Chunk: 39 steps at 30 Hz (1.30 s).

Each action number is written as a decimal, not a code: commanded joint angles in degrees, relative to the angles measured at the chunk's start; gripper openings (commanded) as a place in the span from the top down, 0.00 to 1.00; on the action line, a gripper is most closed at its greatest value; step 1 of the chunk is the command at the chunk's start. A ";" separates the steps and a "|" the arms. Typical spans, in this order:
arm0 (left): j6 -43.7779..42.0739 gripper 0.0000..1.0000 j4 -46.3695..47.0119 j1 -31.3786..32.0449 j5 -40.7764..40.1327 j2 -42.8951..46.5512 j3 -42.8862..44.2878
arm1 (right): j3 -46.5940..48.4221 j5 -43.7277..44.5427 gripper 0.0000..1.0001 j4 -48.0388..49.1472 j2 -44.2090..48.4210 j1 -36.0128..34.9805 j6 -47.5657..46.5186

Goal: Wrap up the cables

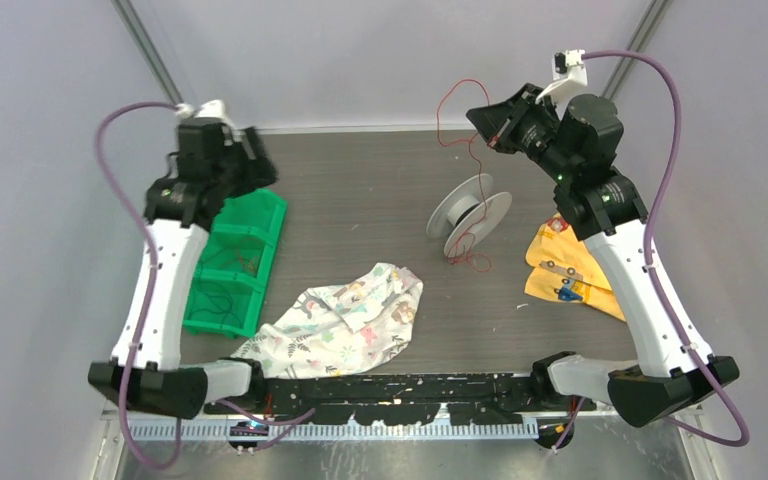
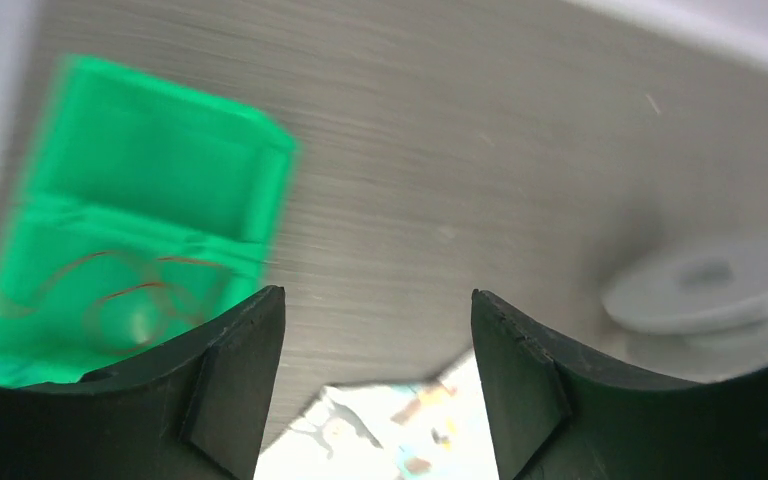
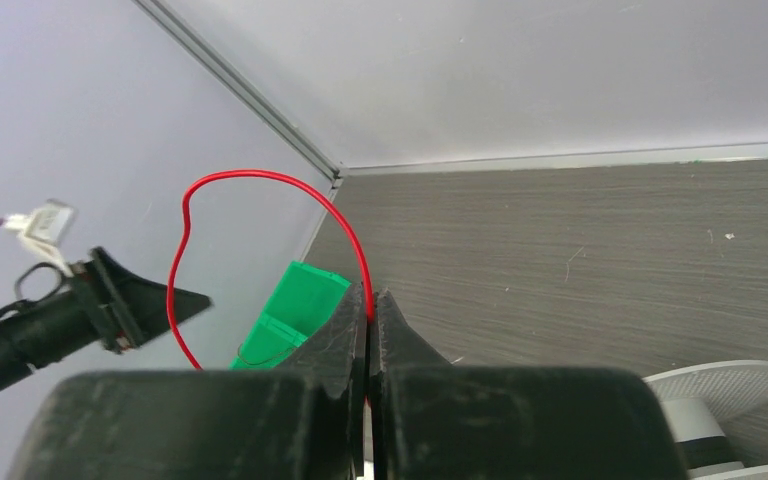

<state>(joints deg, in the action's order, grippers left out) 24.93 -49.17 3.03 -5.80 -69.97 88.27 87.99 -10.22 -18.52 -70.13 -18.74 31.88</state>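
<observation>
The red wire (image 1: 479,172) (image 3: 250,172) rises from the grey spool (image 1: 470,213), which lies right of the desk's middle, and loops up toward the far right corner. There the right gripper (image 1: 490,125) (image 3: 370,300) pinches it between closed fingers. A loose tail lies just near of the spool. By the left edge, a thin reddish coil (image 2: 130,295) lies in a green bin (image 1: 235,250) (image 2: 150,170). The left gripper (image 1: 255,160) (image 2: 378,300) hangs above it, spread wide and empty. A patterned cloth (image 1: 345,320) lies at the near edge.

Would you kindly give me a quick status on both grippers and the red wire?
Left gripper open, empty, near green bin. Right gripper shut on red wire, wire running down to spool. Nothing blocking.
</observation>
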 commanded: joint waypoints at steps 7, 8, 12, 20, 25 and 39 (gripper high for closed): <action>1.91 0.26 18.43 19.21 31.75 -7.38 -0.86 | 0.79 -5.34 1.00 -2.19 -0.22 0.00 -0.42; 3.25 0.24 21.35 19.94 33.41 -7.84 -0.76 | 0.93 -6.12 0.99 -2.78 -0.33 -0.02 -0.41; 5.52 0.22 27.82 25.67 30.38 -10.19 2.19 | -0.06 -8.42 0.99 -3.53 -0.09 -0.04 0.30; 5.33 0.19 37.81 34.51 30.23 -12.92 4.42 | -1.50 -9.40 0.99 -3.47 0.62 -0.02 3.30; 6.38 0.22 39.56 35.66 34.94 -15.79 7.43 | -1.41 -9.21 0.99 -4.06 0.53 -0.04 3.19; 1.78 0.99 31.70 36.08 27.12 -15.30 11.20 | 1.70 -2.69 0.48 -11.52 0.40 -0.06 -1.80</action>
<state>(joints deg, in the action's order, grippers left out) 32.03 -13.37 38.94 26.46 -87.92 95.79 86.32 -18.00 -25.36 -70.50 -18.74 34.37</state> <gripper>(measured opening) 0.017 0.269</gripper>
